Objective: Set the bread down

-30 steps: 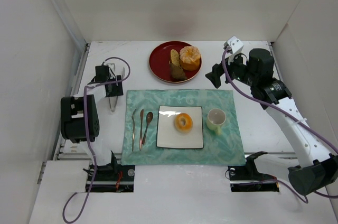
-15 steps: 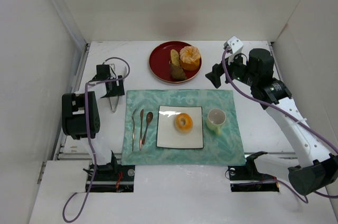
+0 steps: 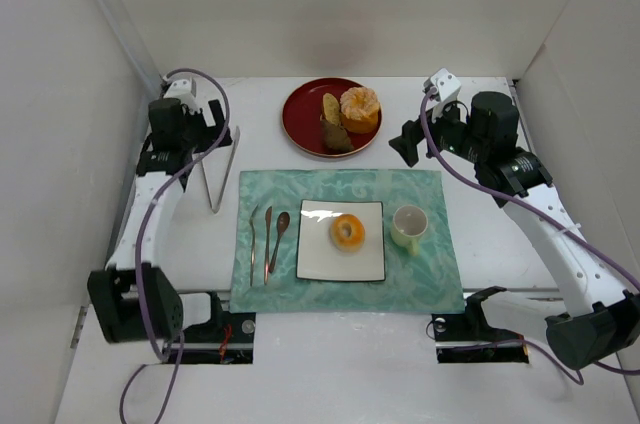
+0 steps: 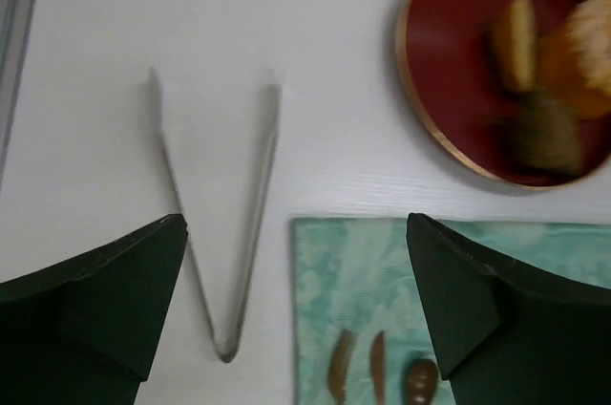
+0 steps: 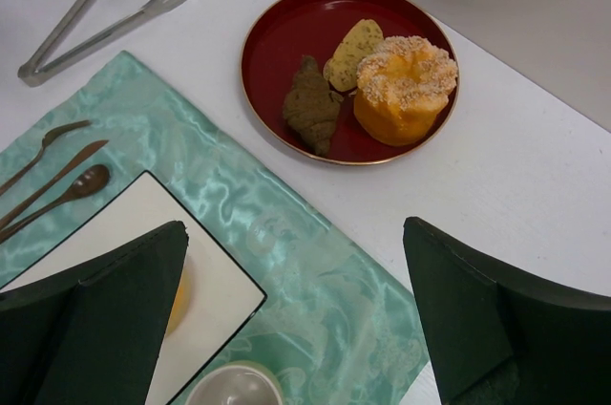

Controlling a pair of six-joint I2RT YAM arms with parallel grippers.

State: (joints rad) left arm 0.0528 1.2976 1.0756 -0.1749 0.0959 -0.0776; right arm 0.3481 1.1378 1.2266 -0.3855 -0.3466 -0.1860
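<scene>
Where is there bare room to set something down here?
Free: tabletop between tongs and red plate; placemat strip between red plate and white plate, plus its near-right corner beside the cup. Crowded: cutlery left of the white plate, bread on it.

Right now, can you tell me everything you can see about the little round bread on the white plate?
The bread is a small round ring, golden-orange with a paler middle, like a tiny doughnut. It looks whole, with no bites or broken bits showing. It lies flat on the white square plate, a bit to the right of the plate's middle. Only the plate touches it. The cup stands apart on its right, off the plate.
</scene>
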